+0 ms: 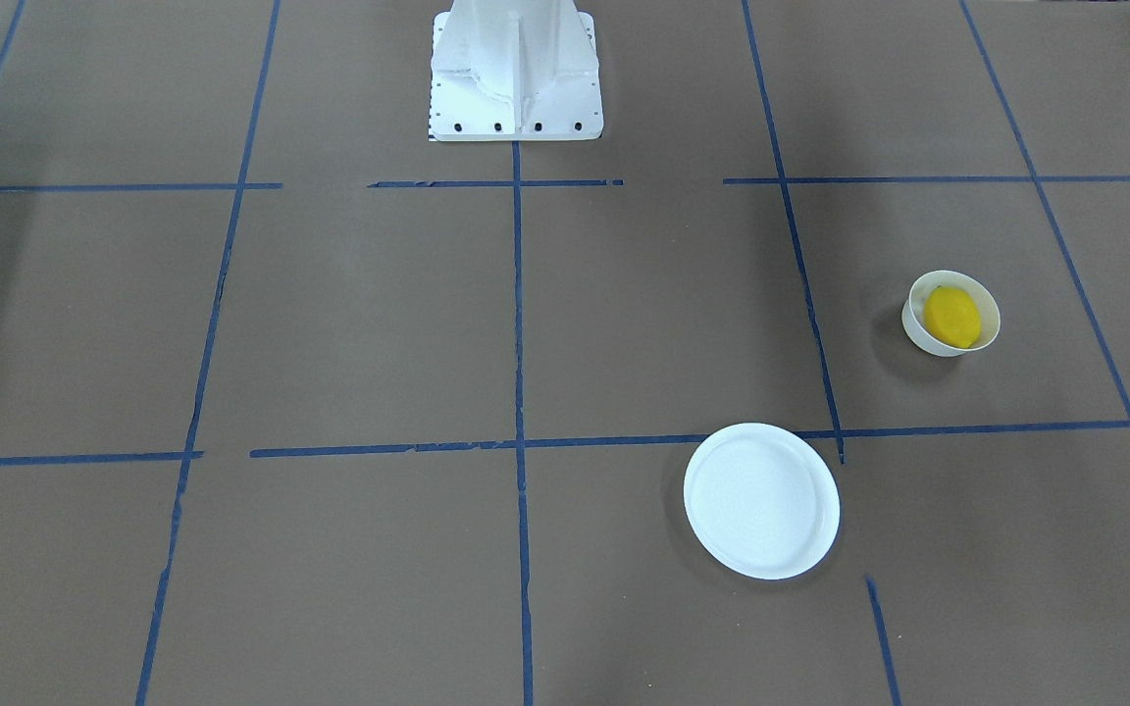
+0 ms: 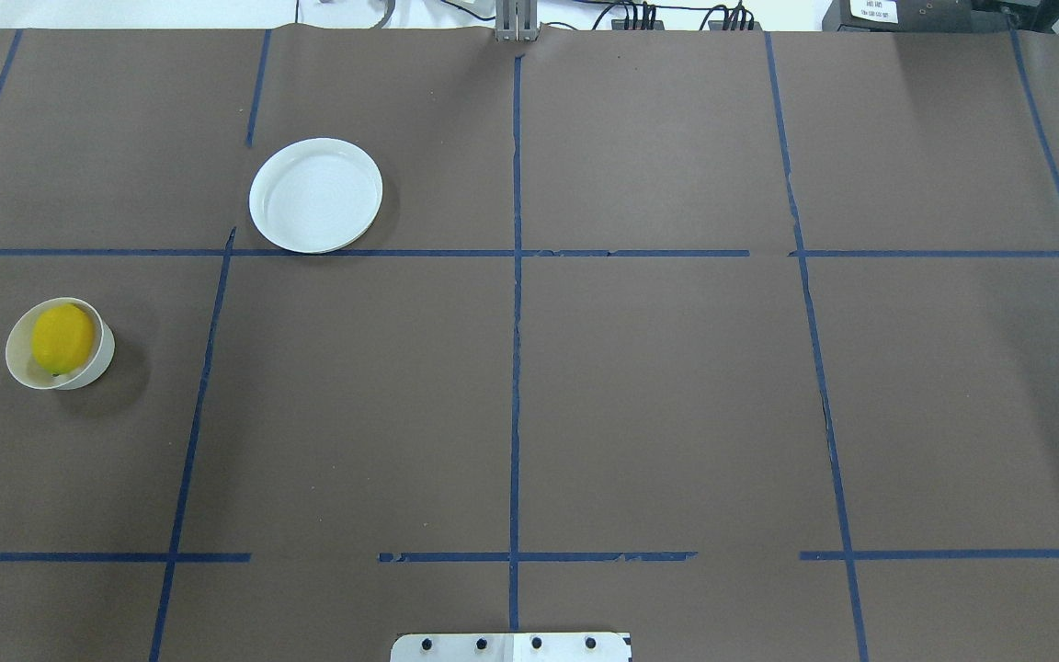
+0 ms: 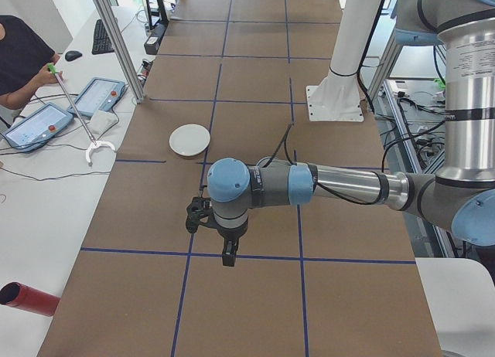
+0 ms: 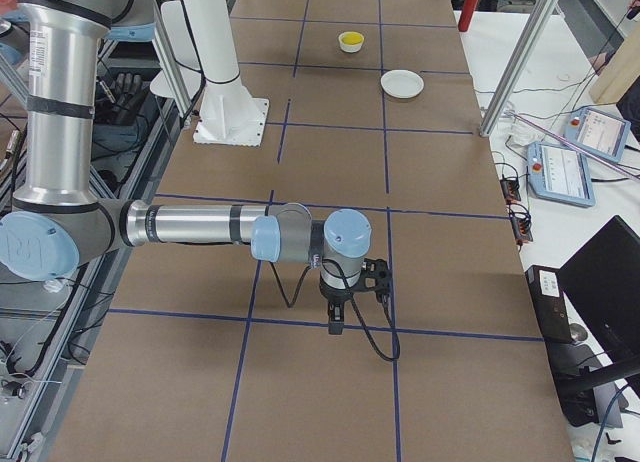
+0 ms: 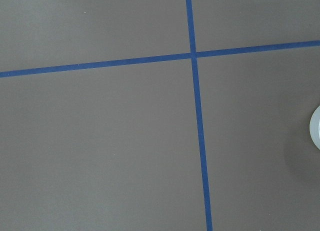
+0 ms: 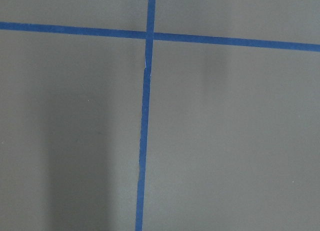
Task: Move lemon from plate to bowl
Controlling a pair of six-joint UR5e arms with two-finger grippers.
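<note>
You'll find the lemon [image 2: 62, 338] already in the bowl [image 2: 105, 357], the plate [image 2: 315, 195] bare; nothing looks left (left hand [image 3: 227, 256] and right hand [image 4: 335, 325]: empty, open or closed unreadable).

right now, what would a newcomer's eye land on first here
The bright yellow oval lemon, lying inside the small deep off-white bowl on the robot's left side of the brown paper-covered table. Next, the flat round white plate, bare, farther from the robot and apart from the bowl.
</note>
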